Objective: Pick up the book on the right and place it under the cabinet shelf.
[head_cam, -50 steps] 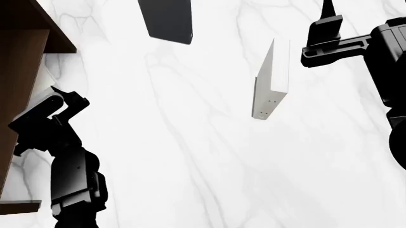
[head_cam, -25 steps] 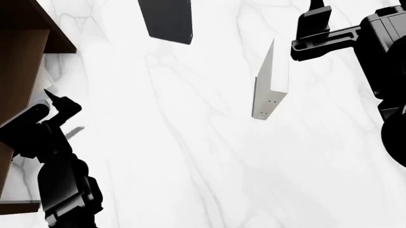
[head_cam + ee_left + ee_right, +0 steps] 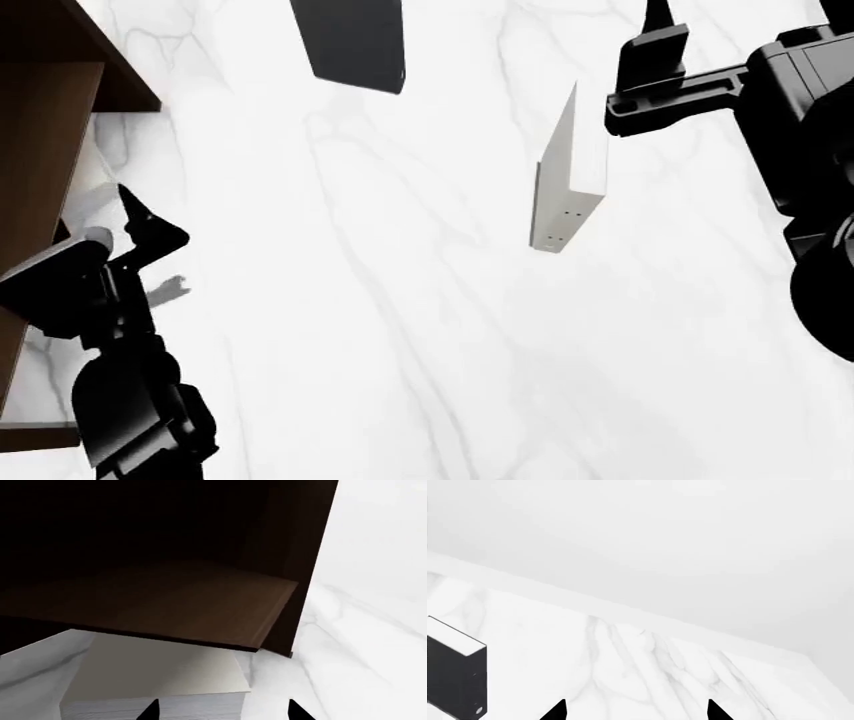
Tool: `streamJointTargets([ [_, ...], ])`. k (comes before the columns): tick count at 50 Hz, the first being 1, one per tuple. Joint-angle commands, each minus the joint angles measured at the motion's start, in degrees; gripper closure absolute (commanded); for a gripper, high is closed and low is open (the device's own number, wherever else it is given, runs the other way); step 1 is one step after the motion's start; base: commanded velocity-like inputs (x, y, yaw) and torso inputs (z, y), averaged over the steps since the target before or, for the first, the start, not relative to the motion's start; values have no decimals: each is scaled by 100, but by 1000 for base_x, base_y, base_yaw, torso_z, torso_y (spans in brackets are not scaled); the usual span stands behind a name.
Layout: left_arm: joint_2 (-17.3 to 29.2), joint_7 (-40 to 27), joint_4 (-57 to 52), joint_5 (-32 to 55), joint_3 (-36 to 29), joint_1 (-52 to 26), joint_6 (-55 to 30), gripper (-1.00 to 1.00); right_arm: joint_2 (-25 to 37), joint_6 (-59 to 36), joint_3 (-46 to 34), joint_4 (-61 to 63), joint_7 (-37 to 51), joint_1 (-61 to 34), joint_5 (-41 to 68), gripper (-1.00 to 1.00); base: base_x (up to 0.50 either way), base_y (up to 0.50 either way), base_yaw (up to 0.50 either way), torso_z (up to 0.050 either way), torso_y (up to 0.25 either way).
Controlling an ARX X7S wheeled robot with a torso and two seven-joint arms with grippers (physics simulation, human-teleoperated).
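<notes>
Both hands released, empty. The book point(image 3: 157, 680) lies flat on the worktop point(image 3: 360, 645) under the cabinet shelf point(image 3: 167, 610), directly ahead of the left hand point(image 3: 223, 712), near edge square across its fingertips. Right hand point(image 3: 635, 711) is well apart, so any next move looks like the left arm's.

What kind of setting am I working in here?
Likely a simulated study or library tabletop: a white marble surface, a dark wooden cabinet shelf with an off-white book lying under it, and two more books standing nearby.
</notes>
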State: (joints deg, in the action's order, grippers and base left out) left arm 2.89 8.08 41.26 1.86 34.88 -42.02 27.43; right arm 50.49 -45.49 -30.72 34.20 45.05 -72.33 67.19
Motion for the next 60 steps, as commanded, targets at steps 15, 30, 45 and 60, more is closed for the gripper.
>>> streamJointTargets([
  [15, -287, 4, 3364, 5718, -5300, 833, -206, -100, 71, 149, 34, 71, -3, 197, -25, -100, 0, 0, -4, -2, -5],
  [30, -287, -245, 3361, 7443, -7645, 820, 243, -100, 72, 147, 54, 101, 16, 186, 20, -100, 3, -2, -16, -4, -10],
  [45, 286, -1629, 2288, 6718, -8766, 1225, 1294, -100, 125, 242, 81, 121, 0, 331, 6, -100, 2, -2, -8, -13, -23],
  [60, 1790, -4023, -511, 5219, -9507, 1641, 1411, -100, 207, 425, 139, 197, 44, 612, -19, -100, 0, 0, 0, -7, -22],
])
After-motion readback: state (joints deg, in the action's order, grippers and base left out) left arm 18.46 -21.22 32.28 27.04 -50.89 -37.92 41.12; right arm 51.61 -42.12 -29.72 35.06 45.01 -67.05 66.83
